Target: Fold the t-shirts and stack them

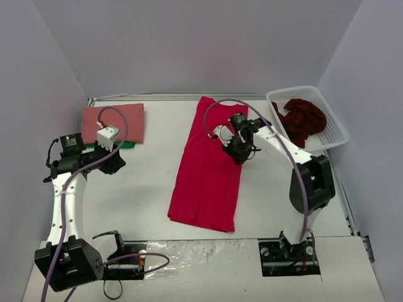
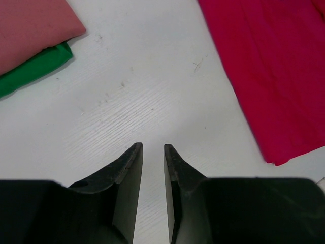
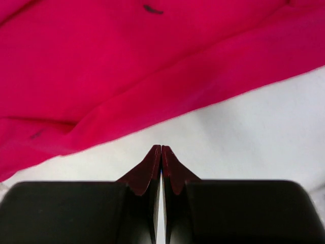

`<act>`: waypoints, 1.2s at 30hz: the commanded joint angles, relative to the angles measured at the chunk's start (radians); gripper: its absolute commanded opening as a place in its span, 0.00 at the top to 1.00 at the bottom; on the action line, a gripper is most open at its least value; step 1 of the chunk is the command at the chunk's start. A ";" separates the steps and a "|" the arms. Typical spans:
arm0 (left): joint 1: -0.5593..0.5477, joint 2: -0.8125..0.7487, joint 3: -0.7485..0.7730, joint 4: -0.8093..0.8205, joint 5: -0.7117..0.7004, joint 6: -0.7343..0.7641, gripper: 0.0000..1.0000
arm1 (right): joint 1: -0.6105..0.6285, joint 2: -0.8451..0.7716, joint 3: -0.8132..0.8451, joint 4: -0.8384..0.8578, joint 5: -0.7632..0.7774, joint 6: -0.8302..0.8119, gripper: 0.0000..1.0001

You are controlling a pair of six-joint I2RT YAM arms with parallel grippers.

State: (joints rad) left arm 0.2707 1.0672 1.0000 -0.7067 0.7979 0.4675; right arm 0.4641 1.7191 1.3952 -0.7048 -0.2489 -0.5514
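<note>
Right gripper (image 3: 161, 147): I am holding its jaws pressed together with nothing between them, tips hovering over bare table (image 3: 254, 132) just beside the long edge of the crimson t-shirt (image 3: 127, 66). Left gripper (image 2: 153, 147): I am keeping a slim gap, empty, over bare table, well apart from that shirt's near corner. The crimson shirt is lying mid-table as a long, lengthwise-folded strip. The salmon t-shirt (image 1: 113, 119) is sitting folded at far left on a green cloth (image 2: 35, 68). The maroon t-shirt (image 1: 302, 119) is lying bunched in the white basket (image 1: 337, 135). Hazards, as I am judging them: descending with the right jaws closed would only be pushing and wrinkling the edge; pinching the top layer alone would be peeling the fold open; lifting one-handed, with the left this far off, would be letting the strip sag and skew.
</note>
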 commanded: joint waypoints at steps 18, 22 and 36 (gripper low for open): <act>0.007 0.051 0.012 -0.008 0.018 0.019 0.76 | -0.124 0.716 0.474 0.027 0.082 -0.054 1.00; 0.007 0.068 0.011 -0.008 0.003 0.022 0.76 | -0.120 0.816 0.698 -0.015 0.097 -0.054 1.00; 0.007 0.070 0.023 -0.048 0.037 0.048 0.76 | -0.085 0.574 0.496 -0.062 0.066 -0.035 1.00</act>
State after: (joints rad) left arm 0.2707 1.1484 1.0000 -0.7223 0.7956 0.4892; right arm 0.3656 2.3737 2.0010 -0.6765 -0.1658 -0.5892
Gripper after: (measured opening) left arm 0.239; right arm 0.001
